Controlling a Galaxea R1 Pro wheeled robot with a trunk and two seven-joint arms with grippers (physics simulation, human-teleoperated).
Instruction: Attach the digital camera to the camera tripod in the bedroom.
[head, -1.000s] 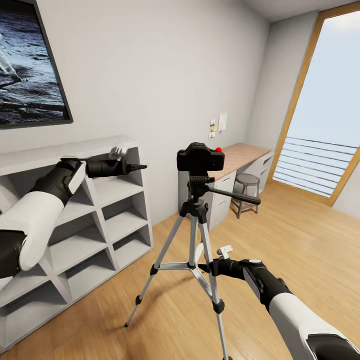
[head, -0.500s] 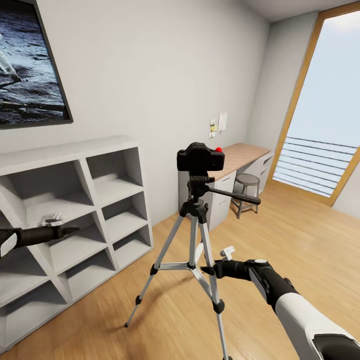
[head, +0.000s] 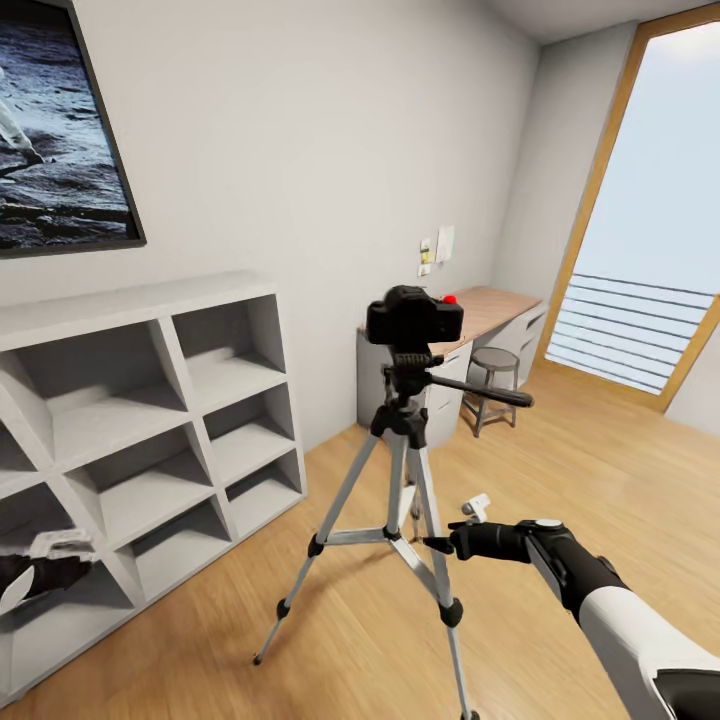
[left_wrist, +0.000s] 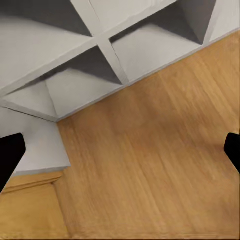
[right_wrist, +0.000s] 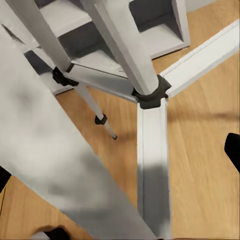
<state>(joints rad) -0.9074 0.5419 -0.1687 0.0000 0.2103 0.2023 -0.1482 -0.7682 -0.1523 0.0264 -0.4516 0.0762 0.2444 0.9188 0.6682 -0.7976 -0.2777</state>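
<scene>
A: How far along does this look?

B: Nearly finished, I'd judge. The digital camera (head: 414, 318) sits on the head of the camera tripod (head: 404, 470), which stands on the wood floor (head: 560, 460) of the bedroom, between the white cube shelf (head: 150, 420) and the desk (head: 480, 310) against the far wall. Whether it is actually locked onto the mount I can't confirm; the joint is too small to read.

A: And the arms?

B: The right gripper (head: 438, 545) is low, close against one tripod leg. In the right wrist view the legs and the black brace hub (right_wrist: 148, 95) loom very near, and one leg is a blurred grey band across the picture. The jaws look spread, with dark tips at opposite edges of that view, but I can't tell whether a leg runs between them or just beside.

A: The left one?

B: The left gripper (head: 40, 570) is down at the lower corner of the shelf, well apart from the tripod and cut off by the picture edge. Its wrist view looks at the floor and the shelf's bottom compartments, with the jaws spread wide and nothing between them.

A: What's left, then?

B: Probably only letting the tripod stand alone and confirming the camera stays seated.
</scene>
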